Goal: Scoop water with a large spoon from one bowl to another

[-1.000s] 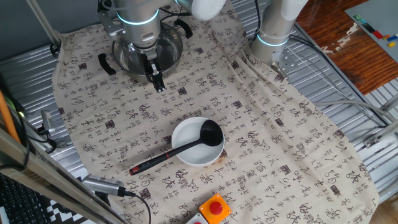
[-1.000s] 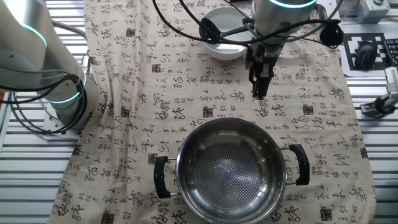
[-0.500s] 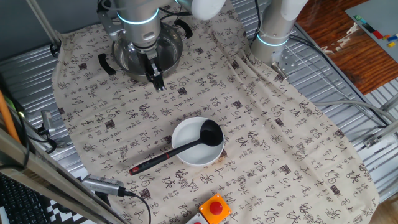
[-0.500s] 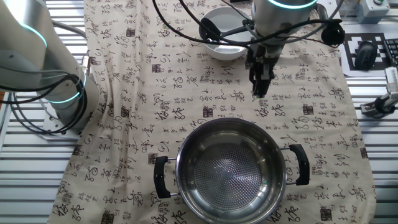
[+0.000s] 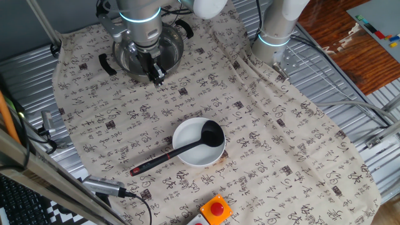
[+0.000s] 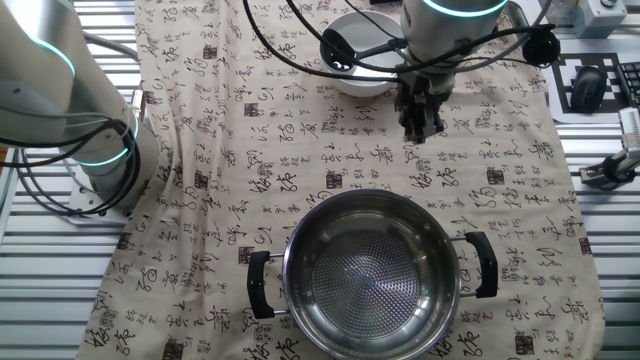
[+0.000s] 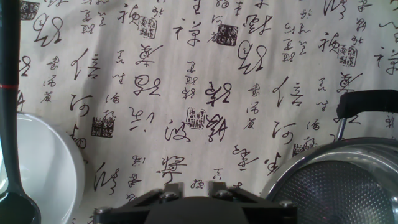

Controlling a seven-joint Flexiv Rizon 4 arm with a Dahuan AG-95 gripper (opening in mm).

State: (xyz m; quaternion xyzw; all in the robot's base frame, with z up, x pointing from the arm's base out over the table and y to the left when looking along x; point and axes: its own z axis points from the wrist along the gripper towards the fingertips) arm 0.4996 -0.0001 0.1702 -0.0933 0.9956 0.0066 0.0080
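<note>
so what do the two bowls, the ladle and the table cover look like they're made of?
Steel bowl: polished metal, mirror reflections, dimpled base; black side handles, likely plastic. White bowl: glossy white, ceramic or melamine; can't tell which. Ladle: matte black, probably plastic or nylon, red handle tip. Table cover: beige woven cloth printed with calligraphy; it wrinkles.

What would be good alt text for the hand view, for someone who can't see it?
Looking down past the robot hand at a calligraphy-printed cloth. A white bowl with a black ladle resting in it sits at lower left; a steel bowl with a black handle is at lower right.
</note>
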